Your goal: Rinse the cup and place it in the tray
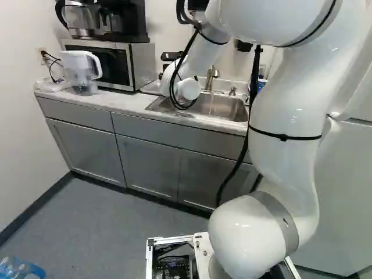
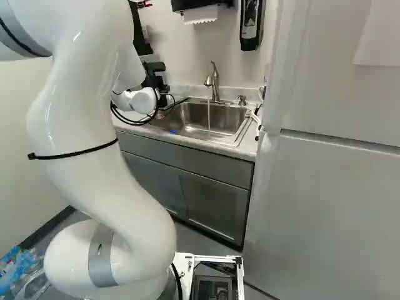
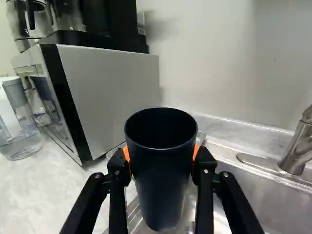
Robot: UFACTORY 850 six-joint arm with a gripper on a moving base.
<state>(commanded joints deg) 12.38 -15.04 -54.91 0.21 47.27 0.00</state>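
Right now the gripper (image 2: 155,75) is near the end of the sink (image 2: 197,119) toward the microwave (image 1: 119,63). The wrist view shows the gripper (image 3: 162,156) clamped on a dark blue tumbler (image 3: 161,180), one orange pad (image 3: 126,154) against each side. The tumbler stands upright with its mouth up, its lower part in front of the sink's edge as seen from the wrist; whether its base touches anything is hidden. Something clear (image 3: 202,137) shows partly behind it, near that same edge, too covered to name. At the back of the sink is the faucet (image 2: 214,81), with a thin stream of water (image 2: 209,115) falling into the basin. Left of the sink in the left base view is the microwave, with a coffee maker (image 1: 122,20) on top, and farther left from the sink a water filter pitcher (image 1: 81,68) on the countertop (image 1: 125,103). Cabinets (image 1: 148,163) are below the sink, and a refrigerator (image 2: 325,194) is to its right in the right base view.
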